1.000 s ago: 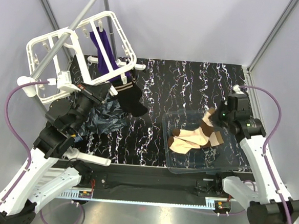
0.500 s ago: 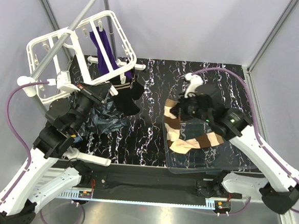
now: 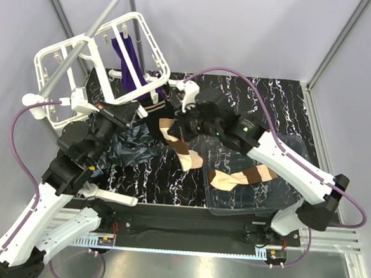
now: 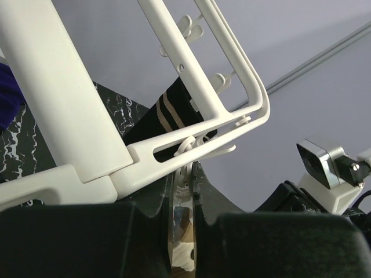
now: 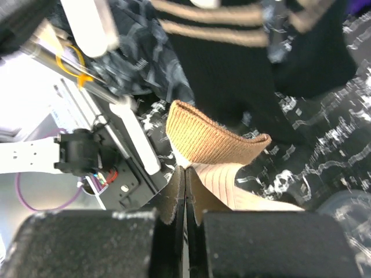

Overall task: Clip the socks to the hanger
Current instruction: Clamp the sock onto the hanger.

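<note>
The hanger [image 3: 82, 62] leans tilted at the 10 o'clock corner of the table [image 3: 252, 99]. The left gripper [image 4: 185, 174] is closed tight on one small white clip [image 4: 186, 147] at the frame's near corner. I judge that this pinch squeezes the clip's mouth open and steadies it so a sock can be fed in. A black sock [image 4: 168, 113] with beige stripes hangs from the same edge, just beside that clip.

The right gripper [image 5: 184, 174] is fully closed on a beige sock [image 5: 214, 139]. It nips the sock just below the ribbed cuff, so the cuff stands free above the fingers (that free edge is what the clip must bite). From overhead, the sock dangles from the gripper near the table's centre, a little toward 11 o'clock. It is near the held clip but apart from it.

One more sock lies in the clear tray [image 3: 277, 199] at 4 o'clock, waiting its turn. The next step is probably lifting the cuff into the held clip, and the black sock crowds that approach.
</note>
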Tool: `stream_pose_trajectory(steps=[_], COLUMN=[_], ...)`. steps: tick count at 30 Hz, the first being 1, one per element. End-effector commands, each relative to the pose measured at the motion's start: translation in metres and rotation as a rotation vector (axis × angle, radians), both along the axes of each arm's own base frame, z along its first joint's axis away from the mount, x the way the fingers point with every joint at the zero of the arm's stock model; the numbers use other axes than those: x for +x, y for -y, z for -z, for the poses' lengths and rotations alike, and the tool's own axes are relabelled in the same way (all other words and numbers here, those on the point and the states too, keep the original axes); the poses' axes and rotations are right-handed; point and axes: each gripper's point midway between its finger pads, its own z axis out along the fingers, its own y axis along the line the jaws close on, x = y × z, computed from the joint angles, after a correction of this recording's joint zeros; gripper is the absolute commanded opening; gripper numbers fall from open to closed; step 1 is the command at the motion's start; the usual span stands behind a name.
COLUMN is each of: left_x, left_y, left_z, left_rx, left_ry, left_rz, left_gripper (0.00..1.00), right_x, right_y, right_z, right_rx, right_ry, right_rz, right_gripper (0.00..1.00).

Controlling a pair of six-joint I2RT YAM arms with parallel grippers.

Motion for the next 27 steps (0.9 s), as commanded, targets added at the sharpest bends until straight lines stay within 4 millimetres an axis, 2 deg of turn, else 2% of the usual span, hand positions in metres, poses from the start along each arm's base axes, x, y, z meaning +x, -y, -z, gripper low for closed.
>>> stream_pose_trajectory(steps=[1, 4, 8, 27], left_x=[-0.015, -0.015, -0.013, -0.01], left_y=[0.026, 0.026, 0.027, 0.029], left_z=[-0.006, -0.005, -0.002, 0.002], left_rx=[-0.045, -0.049, -0.047, -0.037], left_ry=[-0.011, -0.002, -0.008, -0.021], left_rz=[0.153, 0.156, 0.158, 0.156], left_gripper=[0.0, 0.0, 0.0, 0.0], right_x=[-0.004, 0.0, 0.0, 0.003], right_y=[-0.024, -0.036, -0.043, -0.056], right_z=[-0.027, -0.029, -0.033, -0.044], right_rx=[0.072, 0.079, 0.092, 0.132], right_ry=[0.038, 0.024, 0.023, 0.024], right_rz=[-0.084, -0.101, -0.117, -0.134], right_gripper=[0.0, 0.0, 0.0, 0.0])
